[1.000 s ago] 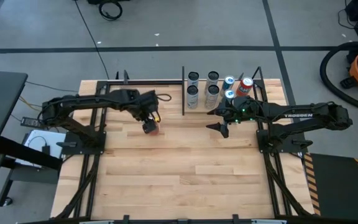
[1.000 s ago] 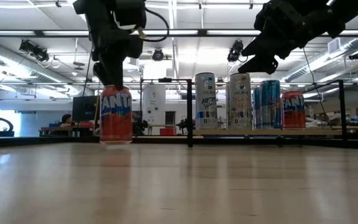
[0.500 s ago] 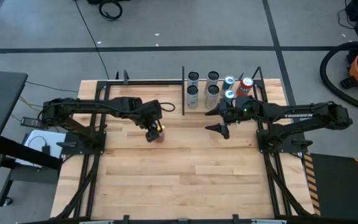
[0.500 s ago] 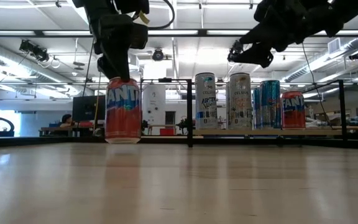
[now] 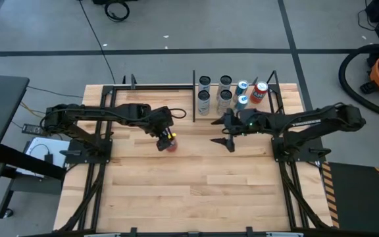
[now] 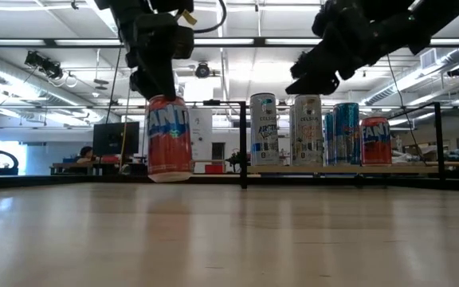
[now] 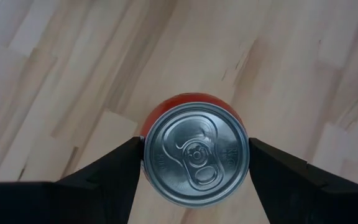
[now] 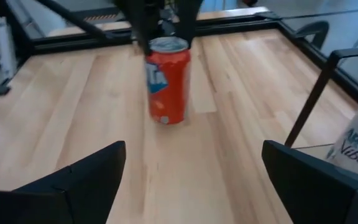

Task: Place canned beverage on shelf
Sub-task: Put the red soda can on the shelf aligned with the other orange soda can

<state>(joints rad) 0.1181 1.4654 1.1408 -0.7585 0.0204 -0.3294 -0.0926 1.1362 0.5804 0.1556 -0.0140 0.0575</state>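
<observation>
Orange can point(image 6: 170, 139) clamped in left gripper point(image 5: 168, 139) just above table point(image 5: 196, 178), right gripper point(image 5: 227, 133) fingers wide apart w/ nothing, near shelf point(image 5: 281, 100).

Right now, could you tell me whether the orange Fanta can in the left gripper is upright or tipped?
Upright: the Fanta can hangs vertically from the left gripper, lid up, just above the table.

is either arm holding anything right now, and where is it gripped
The left gripper holds the orange Fanta can with the silver top, its fingers clamped on opposite sides of the upper rim. The right gripper is open and holds nothing.
</observation>
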